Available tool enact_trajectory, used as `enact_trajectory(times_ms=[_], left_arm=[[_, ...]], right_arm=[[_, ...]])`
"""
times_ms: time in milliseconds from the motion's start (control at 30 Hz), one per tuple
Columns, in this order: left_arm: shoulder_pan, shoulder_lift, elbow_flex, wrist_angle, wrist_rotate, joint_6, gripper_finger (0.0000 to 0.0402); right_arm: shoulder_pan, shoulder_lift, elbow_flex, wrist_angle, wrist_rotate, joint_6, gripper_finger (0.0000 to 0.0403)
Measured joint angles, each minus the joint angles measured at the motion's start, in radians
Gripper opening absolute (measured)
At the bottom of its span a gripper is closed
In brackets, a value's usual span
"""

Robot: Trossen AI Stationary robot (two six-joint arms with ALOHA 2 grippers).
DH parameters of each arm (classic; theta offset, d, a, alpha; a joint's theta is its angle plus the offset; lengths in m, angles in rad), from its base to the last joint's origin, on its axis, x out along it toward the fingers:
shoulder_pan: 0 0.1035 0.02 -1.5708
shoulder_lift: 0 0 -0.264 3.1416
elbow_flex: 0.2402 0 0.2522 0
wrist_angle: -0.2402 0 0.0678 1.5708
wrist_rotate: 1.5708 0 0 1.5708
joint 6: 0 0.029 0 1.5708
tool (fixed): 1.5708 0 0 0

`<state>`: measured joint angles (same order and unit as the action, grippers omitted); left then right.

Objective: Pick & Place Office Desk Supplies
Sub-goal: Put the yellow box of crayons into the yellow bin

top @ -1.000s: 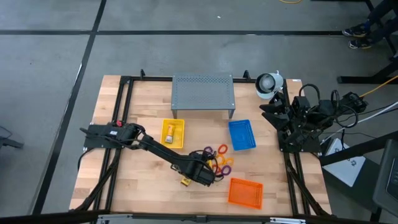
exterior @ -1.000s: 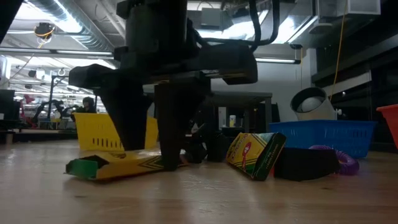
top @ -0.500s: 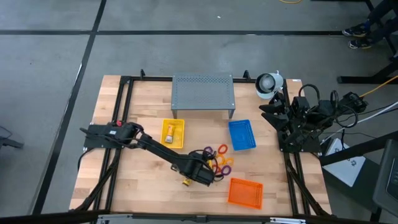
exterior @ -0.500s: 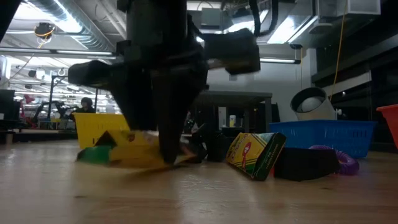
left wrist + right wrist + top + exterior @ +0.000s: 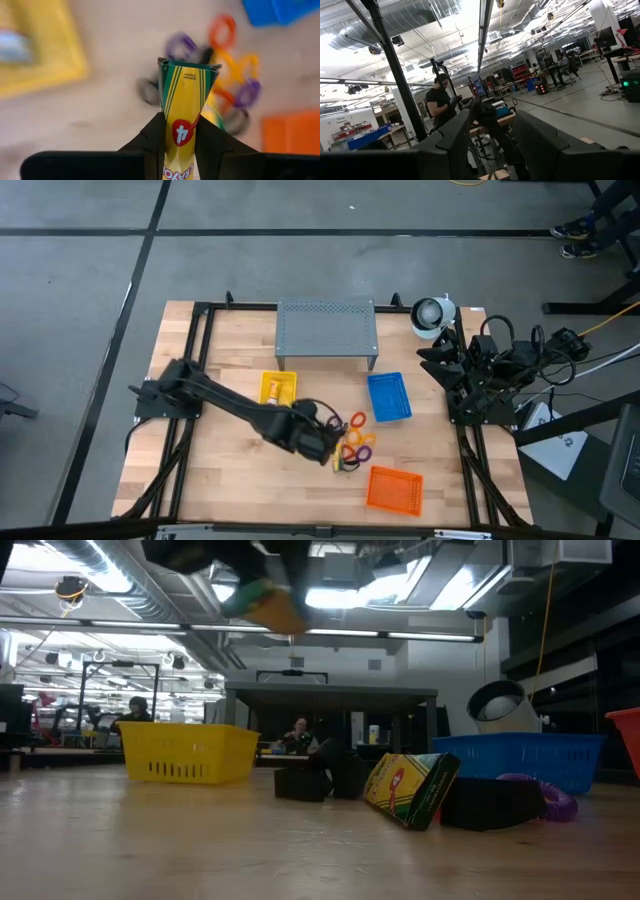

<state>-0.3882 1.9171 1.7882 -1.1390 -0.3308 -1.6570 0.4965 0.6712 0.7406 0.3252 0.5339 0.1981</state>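
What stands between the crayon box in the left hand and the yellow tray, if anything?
Nothing visible stands in the way. The left hand holds the crayon box lifted above the table, near the pile of coloured loops. The yellow tray lies close by with bare wood between; one packet already lies in it.

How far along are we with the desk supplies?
Done: one packet lies in the yellow tray. In hand: the left gripper holds a yellow crayon packet lifted off the table. Left: another crayon packet, black clips and the coloured loops on the wood. Right arm is parked at the table's edge.
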Motion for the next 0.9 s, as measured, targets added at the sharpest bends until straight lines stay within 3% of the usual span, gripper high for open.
enact_trajectory(times_ms=[167,300,633,900], left_arm=[[0.064,-0.067,0.000,-0.235,-0.026,0.029,0.0068],[0.145,-0.093,0.000,-0.329,-0.020,0.091,0.0068],[0.361,-0.053,0.000,-0.240,-0.010,0.362,0.0068],[0.390,-0.047,0.000,-0.128,-0.017,0.425,0.0068]], right_arm=[[0.001,0.000,0.000,0.000,0.000,0.001,0.0160],[0.000,0.000,0.000,0.000,0.000,0.002,0.0160],[0.000,0.000,0.000,0.002,0.000,0.004,0.0160],[0.001,0.000,0.000,-0.004,0.000,0.029,0.0160]])
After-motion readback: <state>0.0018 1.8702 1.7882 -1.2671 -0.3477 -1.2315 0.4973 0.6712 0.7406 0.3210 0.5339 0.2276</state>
